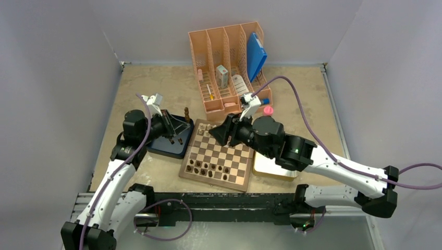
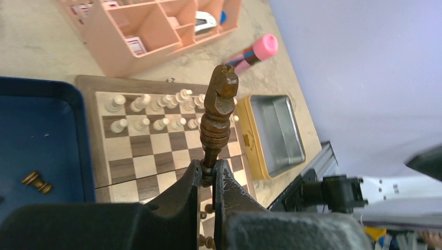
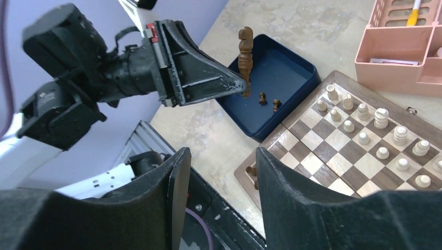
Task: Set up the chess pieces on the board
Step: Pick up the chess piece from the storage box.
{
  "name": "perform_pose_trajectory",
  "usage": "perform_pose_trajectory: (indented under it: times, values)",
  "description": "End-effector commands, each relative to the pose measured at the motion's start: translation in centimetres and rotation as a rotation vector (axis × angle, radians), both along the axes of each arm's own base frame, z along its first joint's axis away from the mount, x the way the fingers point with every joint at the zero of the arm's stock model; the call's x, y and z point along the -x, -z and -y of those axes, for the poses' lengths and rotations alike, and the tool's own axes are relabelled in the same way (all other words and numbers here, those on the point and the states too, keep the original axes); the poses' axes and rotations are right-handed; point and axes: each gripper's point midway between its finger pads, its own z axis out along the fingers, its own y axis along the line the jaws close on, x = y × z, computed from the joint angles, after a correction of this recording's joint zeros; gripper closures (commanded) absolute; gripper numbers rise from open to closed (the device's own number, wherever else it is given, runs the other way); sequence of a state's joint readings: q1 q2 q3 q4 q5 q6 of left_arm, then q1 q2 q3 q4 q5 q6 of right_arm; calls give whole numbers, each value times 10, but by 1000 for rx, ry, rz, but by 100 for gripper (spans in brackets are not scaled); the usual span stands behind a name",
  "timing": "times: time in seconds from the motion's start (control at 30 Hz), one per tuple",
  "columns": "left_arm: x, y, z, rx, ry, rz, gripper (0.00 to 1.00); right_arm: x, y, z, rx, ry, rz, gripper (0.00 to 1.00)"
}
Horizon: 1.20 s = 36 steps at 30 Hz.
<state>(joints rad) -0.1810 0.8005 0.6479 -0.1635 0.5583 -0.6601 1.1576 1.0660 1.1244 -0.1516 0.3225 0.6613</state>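
Note:
The board (image 1: 225,156) lies at the table's middle, with dark brown chess pieces (image 1: 208,169) on its near rows. My left gripper (image 1: 176,131) hovers over the dark blue tray (image 1: 166,147), left of the board. It is shut on a tall dark brown chess piece (image 2: 219,112), held by its base and standing upright; the piece also shows in the right wrist view (image 3: 245,52). Two small dark pieces (image 3: 268,100) lie in the tray. My right gripper (image 1: 219,134) is open and empty above the board's far part, its jaws (image 3: 221,153) wide apart.
Pale beige pieces (image 2: 156,112) fill the board's far two rows. A shiny metal tin (image 2: 281,133) sits right of the board, partly under my right arm. A pink desk organizer (image 1: 229,67) stands behind the board, with a pink-capped marker (image 1: 268,110) beside it.

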Motion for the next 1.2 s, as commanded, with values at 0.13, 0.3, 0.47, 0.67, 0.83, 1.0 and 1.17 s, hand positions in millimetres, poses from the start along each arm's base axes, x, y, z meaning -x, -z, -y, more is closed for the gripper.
perform_pose_trajectory:
  times: [0.13,0.3,0.47,0.67,0.83,1.0,1.17]
  values:
    - [27,-25,20,-62,235,253,100,-4,-22,-9,-25,-71,84,42]
    - [43,-16,28,-72,349,310,100,-27,-20,5,49,-48,132,40]
    - [57,-11,36,-42,447,332,100,-29,-26,9,65,-125,192,37]
    - [76,-26,43,-31,580,459,100,-33,-17,-3,110,-214,194,37]
    - [85,-27,45,-26,614,489,100,-29,-16,-23,80,-333,185,37]
    - [87,-27,45,-22,615,493,100,-29,-6,-35,123,-394,173,37]
    - [87,-25,45,-33,615,505,100,-18,-8,-40,115,-488,221,38]
